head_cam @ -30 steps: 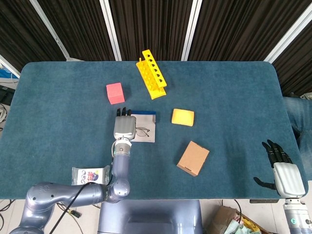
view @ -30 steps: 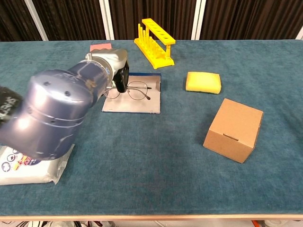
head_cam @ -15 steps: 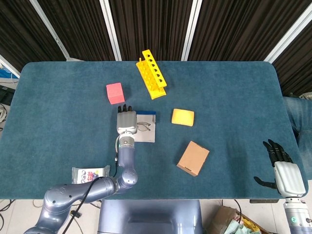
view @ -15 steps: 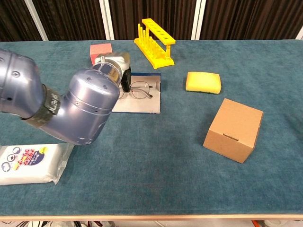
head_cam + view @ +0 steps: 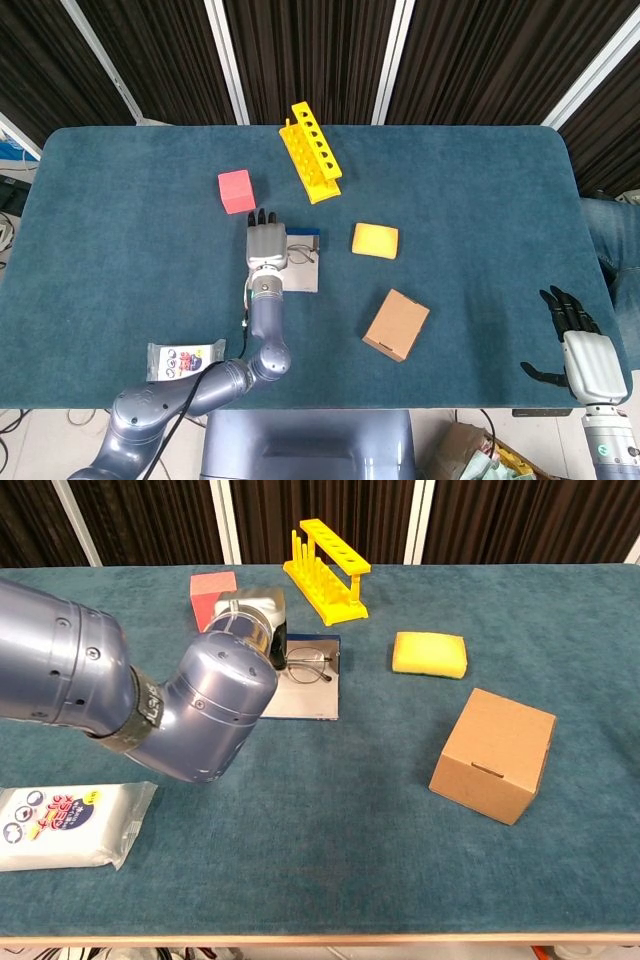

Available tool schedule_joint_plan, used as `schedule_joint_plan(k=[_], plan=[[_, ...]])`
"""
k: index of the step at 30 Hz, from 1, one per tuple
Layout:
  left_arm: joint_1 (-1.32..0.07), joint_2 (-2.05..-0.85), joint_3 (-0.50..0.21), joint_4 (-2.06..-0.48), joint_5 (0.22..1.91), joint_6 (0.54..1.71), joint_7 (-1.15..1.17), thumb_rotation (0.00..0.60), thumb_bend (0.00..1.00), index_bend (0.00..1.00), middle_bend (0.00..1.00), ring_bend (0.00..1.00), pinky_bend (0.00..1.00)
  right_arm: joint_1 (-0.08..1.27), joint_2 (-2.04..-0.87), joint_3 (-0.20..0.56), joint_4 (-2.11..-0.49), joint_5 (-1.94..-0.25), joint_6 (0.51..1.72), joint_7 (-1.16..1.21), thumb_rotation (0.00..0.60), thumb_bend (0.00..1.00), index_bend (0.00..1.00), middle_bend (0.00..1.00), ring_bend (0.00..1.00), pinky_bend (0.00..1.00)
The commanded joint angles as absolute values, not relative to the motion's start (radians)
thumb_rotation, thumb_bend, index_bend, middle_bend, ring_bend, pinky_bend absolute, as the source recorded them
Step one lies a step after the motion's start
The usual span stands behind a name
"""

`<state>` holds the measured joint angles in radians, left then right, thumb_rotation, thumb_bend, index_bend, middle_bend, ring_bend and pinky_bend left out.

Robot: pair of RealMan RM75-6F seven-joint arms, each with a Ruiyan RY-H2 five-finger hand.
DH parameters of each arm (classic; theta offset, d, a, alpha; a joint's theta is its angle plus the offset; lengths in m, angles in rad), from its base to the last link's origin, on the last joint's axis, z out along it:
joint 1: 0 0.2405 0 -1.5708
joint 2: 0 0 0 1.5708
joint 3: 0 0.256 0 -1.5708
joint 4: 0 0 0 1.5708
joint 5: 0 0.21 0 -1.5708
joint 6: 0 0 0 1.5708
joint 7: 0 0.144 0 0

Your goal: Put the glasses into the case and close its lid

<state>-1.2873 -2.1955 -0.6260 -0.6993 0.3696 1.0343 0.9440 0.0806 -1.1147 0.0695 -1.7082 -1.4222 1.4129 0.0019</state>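
Note:
The thin-rimmed glasses [image 5: 303, 257] [image 5: 313, 667] are over the flat grey case [image 5: 303, 278] [image 5: 305, 700], which has a blue far edge and lies near the table's middle. My left hand [image 5: 265, 243] [image 5: 250, 610] is at the glasses' left end, its dark fingertips past the frame, and is pushing it to the right. In the chest view the bulky left arm hides the case's left part. My right hand [image 5: 578, 342] hangs off the table's right front corner, fingers spread and holding nothing. It shows only in the head view.
A pink cube [image 5: 236, 191] [image 5: 212, 588] sits just left of the hand. Behind the case stands a yellow rack [image 5: 311, 152] [image 5: 328, 568]. A yellow sponge [image 5: 375, 241] [image 5: 430, 654] and a cardboard box [image 5: 396, 325] [image 5: 493, 753] lie to the right. A wipes pack [image 5: 185, 358] [image 5: 65, 825] is front left.
My left hand has slid to the right and slightly farther back, and the glasses have moved right with it across the case. The right hand has not moved.

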Motion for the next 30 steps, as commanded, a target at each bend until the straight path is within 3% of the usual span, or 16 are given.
schedule_joint_plan(k=[1, 19, 30], plan=[[-1.292, -2.202, -0.631, -0.690, 0.374, 1.029, 0.942, 0.600, 0.42, 0.58, 0.16, 0.00, 0.00, 0.081, -1.115, 0.070, -1.708, -1.422, 1.413, 0.001, 0.600, 0.00, 0.00, 0.00, 0.00, 0.18], [-1.313, -2.235, -0.664, -0.598, 0.393, 1.000, 0.935, 0.600, 0.42, 0.58, 0.16, 0.00, 0.00, 0.081, -1.113, 0.069, -1.711, -1.417, 1.408, 0.001, 0.600, 0.00, 0.00, 0.00, 0.00, 0.18], [-1.317, -2.248, -0.670, -0.574, 0.418, 0.993, 0.931, 0.600, 0.42, 0.45, 0.15, 0.00, 0.00, 0.082, -1.110, 0.068, -1.712, -1.417, 1.405, 0.001, 0.600, 0.00, 0.00, 0.00, 0.00, 0.18]])
